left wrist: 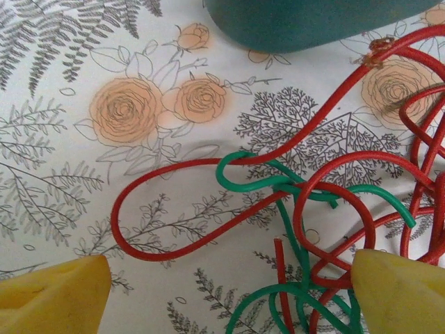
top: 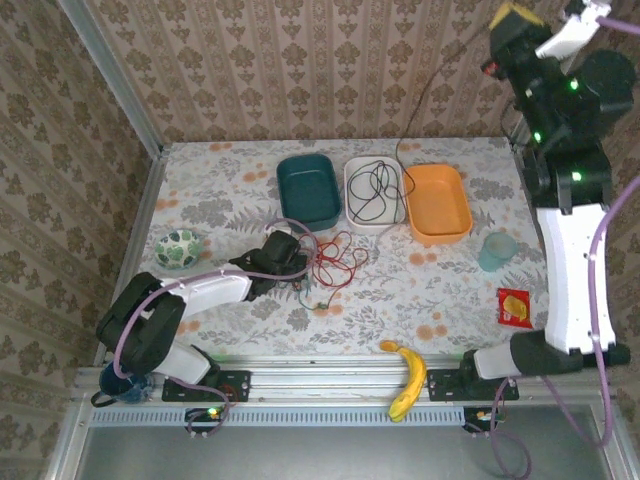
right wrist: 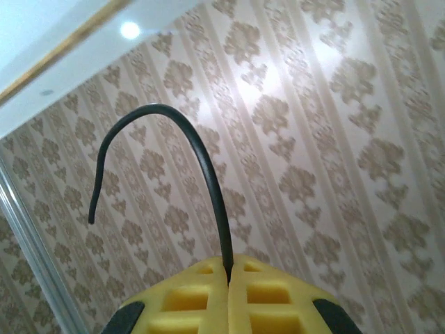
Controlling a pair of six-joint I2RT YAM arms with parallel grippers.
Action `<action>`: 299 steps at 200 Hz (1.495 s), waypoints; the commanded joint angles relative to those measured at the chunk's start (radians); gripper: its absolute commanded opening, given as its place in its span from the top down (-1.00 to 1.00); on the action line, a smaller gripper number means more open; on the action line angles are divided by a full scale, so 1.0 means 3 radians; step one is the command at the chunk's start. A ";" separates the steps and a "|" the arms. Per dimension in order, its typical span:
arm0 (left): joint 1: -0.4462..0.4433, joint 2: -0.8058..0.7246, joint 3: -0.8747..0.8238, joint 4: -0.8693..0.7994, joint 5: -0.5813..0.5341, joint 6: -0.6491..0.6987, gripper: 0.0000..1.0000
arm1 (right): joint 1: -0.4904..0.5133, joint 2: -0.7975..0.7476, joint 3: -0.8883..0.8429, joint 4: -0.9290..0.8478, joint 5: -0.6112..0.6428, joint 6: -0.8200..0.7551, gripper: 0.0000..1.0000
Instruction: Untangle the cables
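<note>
The left fingers (left wrist: 55,299), padded in yellow, stand spread wide and low over the flower-printed tabletop (left wrist: 139,104), gripping nothing. Between the two pads lie a thin red cable (left wrist: 208,239) and a thin green cable (left wrist: 243,188), looped through each other, the strands thickest beside the right-hand pad. A single red loop reaches out toward the left-hand pad. Just beyond the tangle sits a rounded dark teal plastic tray (left wrist: 306,21).

The right fingers (right wrist: 188,306), also yellow, are pressed together on a thin black cable (right wrist: 149,108). They are raised high over the far right corner of the tabletop, and the cable's short free end arcs above them against the patterned wallpaper. From the overhead camera, a dark strand drops away from these fingers to a white rectangular tray (top: 352,175), where the rest of the black cable lies in loose loops. That tray stands between the teal tray and an orange plastic tray (top: 440,205).

Farther out, well below the raised right fingers, are a pale blue-green cup (top: 496,251), a small red packet (top: 514,307) and a yellow banana (top: 408,378). A green patterned bowl (top: 179,248) lies to the left of the left fingers.
</note>
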State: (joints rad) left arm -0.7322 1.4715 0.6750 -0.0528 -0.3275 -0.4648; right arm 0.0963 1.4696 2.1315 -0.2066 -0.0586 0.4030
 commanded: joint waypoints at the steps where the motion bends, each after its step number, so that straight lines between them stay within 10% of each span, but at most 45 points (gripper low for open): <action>1: -0.0051 0.0086 -0.0037 -0.0141 -0.0061 -0.0152 -0.81 | 0.0172 0.0478 0.0580 0.0019 0.0346 -0.0331 1.00; 61: -0.0095 0.0132 0.0030 -0.0236 -0.0111 -0.0156 -0.81 | 0.0476 0.1654 0.1928 -0.1014 0.0725 -0.0724 1.00; 165: -0.0118 0.0255 0.0096 -0.0255 -0.0123 -0.0133 -0.82 | 0.0764 0.0885 -0.1228 -0.0391 0.1066 -0.0455 1.00; 299: -0.0177 0.0249 0.0117 -0.0296 -0.0141 -0.0101 -0.83 | 0.0701 0.1193 -0.2019 -0.0744 0.1480 -0.0159 1.00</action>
State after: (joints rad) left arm -0.7784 1.5299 0.7029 -0.0685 -0.3611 -0.5022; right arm 0.3077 1.7878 1.5497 -0.3931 0.3511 0.3447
